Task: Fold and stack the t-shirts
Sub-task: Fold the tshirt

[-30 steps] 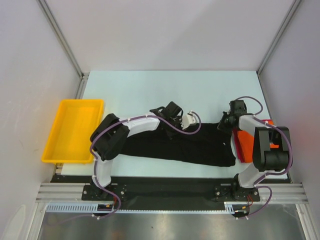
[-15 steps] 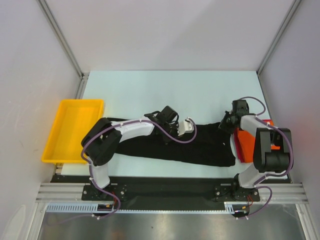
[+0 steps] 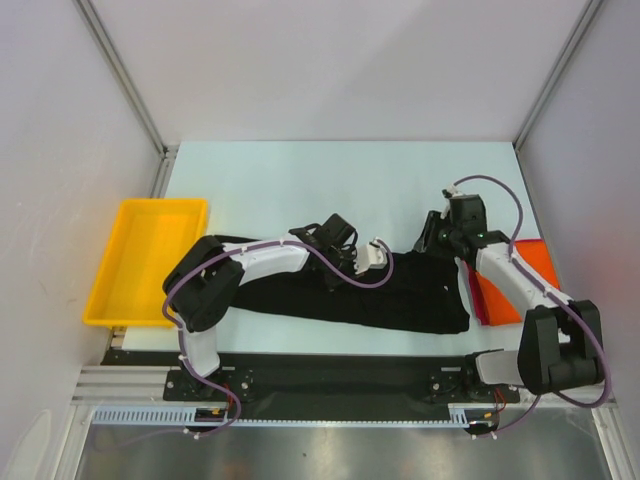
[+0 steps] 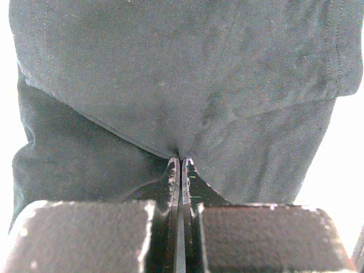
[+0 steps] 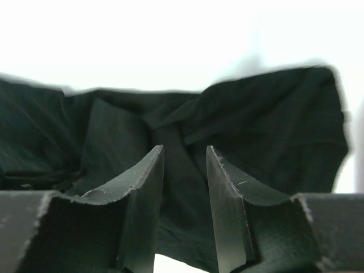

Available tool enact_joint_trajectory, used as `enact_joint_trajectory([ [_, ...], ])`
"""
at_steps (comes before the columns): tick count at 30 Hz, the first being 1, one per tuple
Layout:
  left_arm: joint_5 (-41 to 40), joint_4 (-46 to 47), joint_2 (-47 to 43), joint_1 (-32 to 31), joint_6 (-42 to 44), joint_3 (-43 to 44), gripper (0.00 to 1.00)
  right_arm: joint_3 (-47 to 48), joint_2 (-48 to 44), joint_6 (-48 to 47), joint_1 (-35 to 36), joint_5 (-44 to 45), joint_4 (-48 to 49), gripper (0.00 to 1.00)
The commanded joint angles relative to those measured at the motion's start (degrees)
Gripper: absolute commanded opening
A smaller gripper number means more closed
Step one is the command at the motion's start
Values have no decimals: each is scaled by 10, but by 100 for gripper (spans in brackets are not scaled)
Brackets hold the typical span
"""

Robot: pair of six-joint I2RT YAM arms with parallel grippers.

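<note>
Mid-fold: left pincer [image 4: 181, 166] clenched on the black t-shirt [image 4: 182, 79]; right pincer [image 5: 183, 170] released, cloth just ahead, probably must grip before both lift

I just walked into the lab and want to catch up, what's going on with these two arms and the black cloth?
Both arms are working a large black t-shirt lying across the table. The left gripper is pinched shut on its edge near the middle. The right gripper is open over the shirt's right end, gripping nothing. An orange-red shirt lies at the right; a yellow tray sits left.
</note>
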Motion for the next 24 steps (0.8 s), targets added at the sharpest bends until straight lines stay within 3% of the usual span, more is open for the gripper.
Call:
enact_joint_trajectory([
  [1,1,-18,-8,-4,14,-4,1,-9,49,-16,27,1,2,40],
  [10,-2,-18,-11,-5,13,3,1,5,132,-22,60,-8,17,44],
  [13,-4,-19,-12,-5,15,4,1,6,143,-16,56,-1,22,32],
  [14,-5,-19,-12,-5,15,2,1,6,148,-12,55,0,23,12],
  [16,-6,-22,-12,-5,17,-1,1,6,143,-3,47,7,27,0],
  [24,-12,-23,-12,-5,25,-8,0,-38,19,30,-11,79,15,0],
])
